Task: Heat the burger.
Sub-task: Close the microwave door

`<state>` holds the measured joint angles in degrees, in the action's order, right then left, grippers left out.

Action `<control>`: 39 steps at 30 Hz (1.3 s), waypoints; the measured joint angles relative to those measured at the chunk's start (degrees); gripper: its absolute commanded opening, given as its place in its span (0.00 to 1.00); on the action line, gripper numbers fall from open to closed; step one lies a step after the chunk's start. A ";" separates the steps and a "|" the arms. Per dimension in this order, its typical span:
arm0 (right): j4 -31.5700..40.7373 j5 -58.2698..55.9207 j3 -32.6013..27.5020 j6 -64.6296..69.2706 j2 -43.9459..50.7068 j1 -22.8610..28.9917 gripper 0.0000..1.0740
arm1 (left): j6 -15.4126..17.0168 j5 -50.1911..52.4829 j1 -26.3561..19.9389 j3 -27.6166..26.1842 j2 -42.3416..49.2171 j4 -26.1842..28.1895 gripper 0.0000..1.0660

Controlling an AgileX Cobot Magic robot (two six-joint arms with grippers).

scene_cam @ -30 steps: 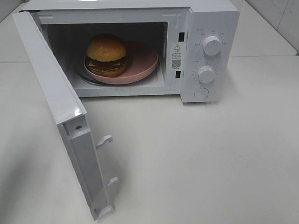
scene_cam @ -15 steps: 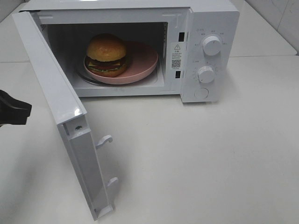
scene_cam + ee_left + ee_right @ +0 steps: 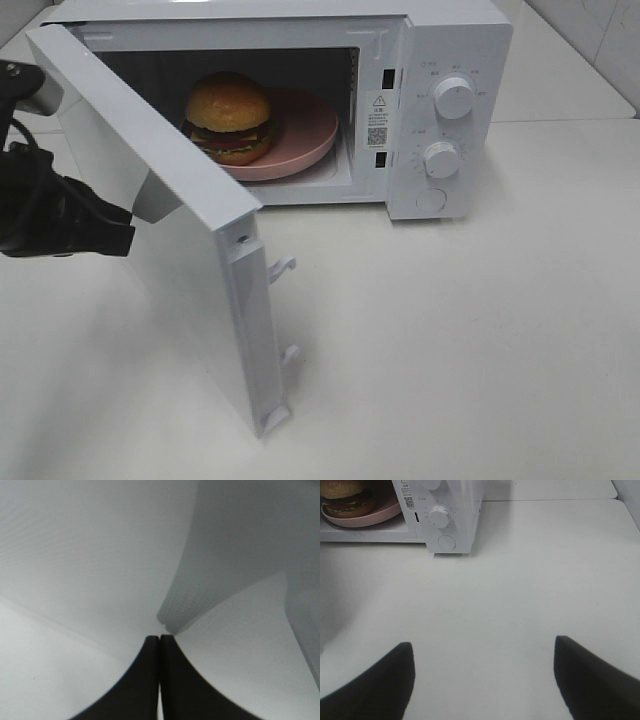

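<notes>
Burger on plate inside microwave; door half open at left; left tool against door's outer face

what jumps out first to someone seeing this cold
The white microwave's door stands half open, slanting across the front left. Inside, a burger sits on a pink plate. At the left edge, the black left arm reaches in behind the door.

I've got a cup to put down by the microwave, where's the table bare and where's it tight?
Bare table lies right of the door, in front of the microwave's knobs. Crowded: left of the door, where the left gripper sits, and the microwave's inside, filled by plate and burger.
</notes>
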<state>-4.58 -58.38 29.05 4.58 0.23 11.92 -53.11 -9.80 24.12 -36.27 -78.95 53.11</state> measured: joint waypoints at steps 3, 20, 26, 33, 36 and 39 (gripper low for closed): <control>0.00 0.00 0.00 0.00 0.00 0.00 0.68 | 0.00 0.23 1.26 -1.78 -1.66 0.00 0.00; 0.00 0.06 0.00 0.00 0.00 0.00 0.68 | 0.00 1.60 7.73 -13.81 -11.46 0.06 0.00; 0.00 0.06 0.00 0.00 0.00 0.00 0.68 | 0.00 1.60 8.71 -20.40 -16.62 0.06 0.00; 0.00 0.06 0.00 0.00 0.00 0.00 0.68 | 0.00 1.60 9.22 -26.36 -21.49 0.11 0.00; 0.00 0.06 0.00 0.00 0.00 0.00 0.68 | 0.00 1.60 9.22 -27.04 -22.00 0.11 0.00; 0.00 0.06 0.00 0.00 0.00 0.00 0.68 | 0.00 1.60 9.22 -29.68 -23.78 0.34 0.00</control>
<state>-4.58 -58.33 29.05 4.58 0.23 11.92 -53.11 -8.19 33.35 -65.95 -102.73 53.46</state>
